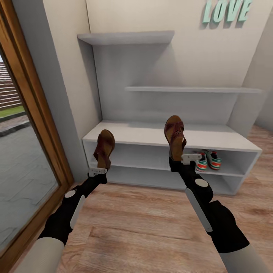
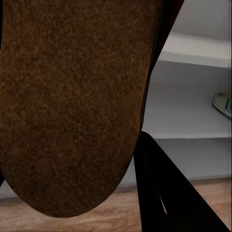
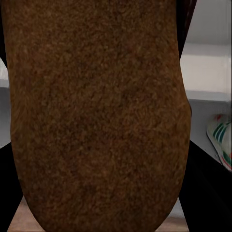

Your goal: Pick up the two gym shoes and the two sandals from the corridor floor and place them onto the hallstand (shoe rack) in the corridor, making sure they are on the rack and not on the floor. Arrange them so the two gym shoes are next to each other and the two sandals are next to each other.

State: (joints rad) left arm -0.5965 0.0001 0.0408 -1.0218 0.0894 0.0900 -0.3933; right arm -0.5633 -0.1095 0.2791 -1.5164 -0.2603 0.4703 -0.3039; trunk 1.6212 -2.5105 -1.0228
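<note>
Both sandals were off the floor and carried toward the hallstand (image 1: 159,132), so the step in hand was the delivery of the sandal pair. The left jaws (image 1: 98,171) were clamped on the heel end of the left sandal (image 1: 104,148), which stood nearly upright above them with its toe pointing up. The right jaws (image 1: 190,156) likewise gripped the heel of the right sandal (image 1: 175,136), held upright and a little higher. Beyond the right jaws, the two gym shoes (image 1: 207,160) already sat side by side on the upper open shelf, toward its right end.

The next move, by my judgement, called for reaching both arms forward, tipping each sandal down flat, and setting them close together on the bench top or on a free stretch of shelf, clear of the sneakers.

The sandals were dark brown leather with woven, perforated straps. Through the left wrist camera the sole (image 2: 72,106) showed as a broad, rounded, grainy brown surface, and the right wrist camera showed the same (image 3: 96,116). The hallstand was smooth, pale grey-white, all flat slabs and square edges, with stepped shelves above. The corridor floor (image 1: 144,227) was light brown wood plank with clear grain. The sneakers showed green and red markings on cream uppers.
</note>
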